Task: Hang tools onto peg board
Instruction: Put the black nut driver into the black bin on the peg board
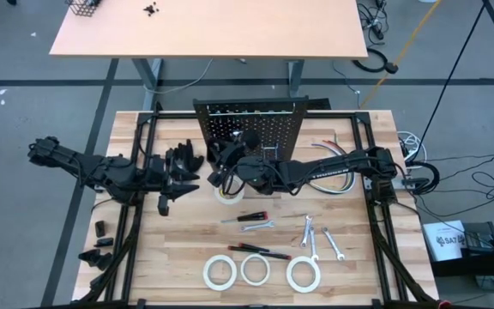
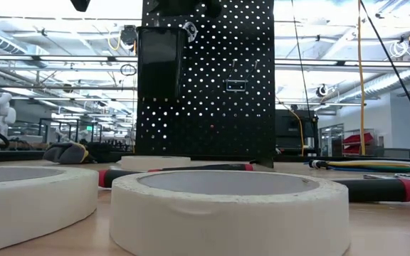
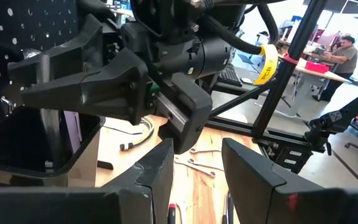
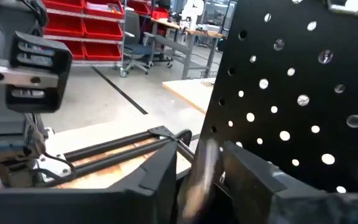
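The peg board (image 1: 251, 124) stands upright at the table's far middle; its black bin (image 2: 159, 60) hangs high on its face. My right gripper (image 4: 201, 158) is right at the board, opening around a slim silver tool (image 4: 199, 174), a wrench by its look. In the left wrist view this tool (image 3: 45, 118) stands with its lower part in the bin (image 3: 36, 146). My left gripper (image 3: 194, 168) (image 1: 171, 182) is open, just left of the board, touching nothing. Three white tape rolls (image 1: 255, 269) lie flat near the table's near edge, and a fourth (image 1: 228, 194) lies below the right gripper. Screwdrivers (image 1: 260, 251) and wrenches (image 1: 309, 236) lie on the wood. My right gripper is letting go of the silver tool's shaft (image 3: 45, 65) between its two fingers (image 3: 86, 81), near the upper end. The fingers lie across the shaft. The tool stands about upright, lifted clear of the table, and its lower part (image 3: 47, 140) reaches down into the black bin; whether it touches the bin, I cannot tell.
Black gloves (image 1: 185, 159) lie left of the board beside my left gripper. Cables of several colours curve on the table right of the board. A black frame (image 1: 131, 215) runs along the table's sides. Small black parts (image 1: 99, 245) sit at the near left.
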{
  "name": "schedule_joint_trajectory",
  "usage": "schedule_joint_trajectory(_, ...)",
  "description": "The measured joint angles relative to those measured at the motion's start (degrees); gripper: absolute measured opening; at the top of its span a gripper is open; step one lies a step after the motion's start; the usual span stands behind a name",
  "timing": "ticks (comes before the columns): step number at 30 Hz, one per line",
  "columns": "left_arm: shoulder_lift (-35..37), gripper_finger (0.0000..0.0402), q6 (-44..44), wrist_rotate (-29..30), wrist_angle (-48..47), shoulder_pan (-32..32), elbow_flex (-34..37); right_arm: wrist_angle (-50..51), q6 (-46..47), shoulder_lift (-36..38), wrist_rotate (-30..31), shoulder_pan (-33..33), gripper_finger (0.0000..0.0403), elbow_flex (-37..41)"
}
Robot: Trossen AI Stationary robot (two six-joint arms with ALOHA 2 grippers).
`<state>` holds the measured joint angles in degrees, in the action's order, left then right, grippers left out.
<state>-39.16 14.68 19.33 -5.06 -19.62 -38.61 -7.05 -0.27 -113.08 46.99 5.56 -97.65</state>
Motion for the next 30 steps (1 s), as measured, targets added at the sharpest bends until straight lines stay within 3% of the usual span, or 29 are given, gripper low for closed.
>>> schedule_joint_trajectory(7,0.02,0.014,0.07,0.0,0.02,0.0,0.0,0.03,-0.97,0.02,-0.05,0.02,0.0164,0.0)
schedule_joint_trajectory(13,0.01,0.014,0.04,0.0,-0.02,0.0,0.0,-2.82,-8.72,0.69,-0.21,0.85,0.0163,-0.16)
schedule_joint_trajectory(18,-0.17,0.014,0.04,0.0,0.03,0.0,0.0,-0.82,-9.88,2.2,-0.56,2.47,0.016,-2.59)
schedule_joint_trajectory(26,-2.73,0.014,0.13,-4.74,0.02,0.0,0.0,18.71,1.1,3.72,-1.35,8.6,0.016,-5.7)
schedule_joint_trajectory(30,-5.72,0.014,0.28,-8.04,0.02,0.0,0.0,32.42,8.95,4.83,-13.6,11.78,0.016,-6.97)
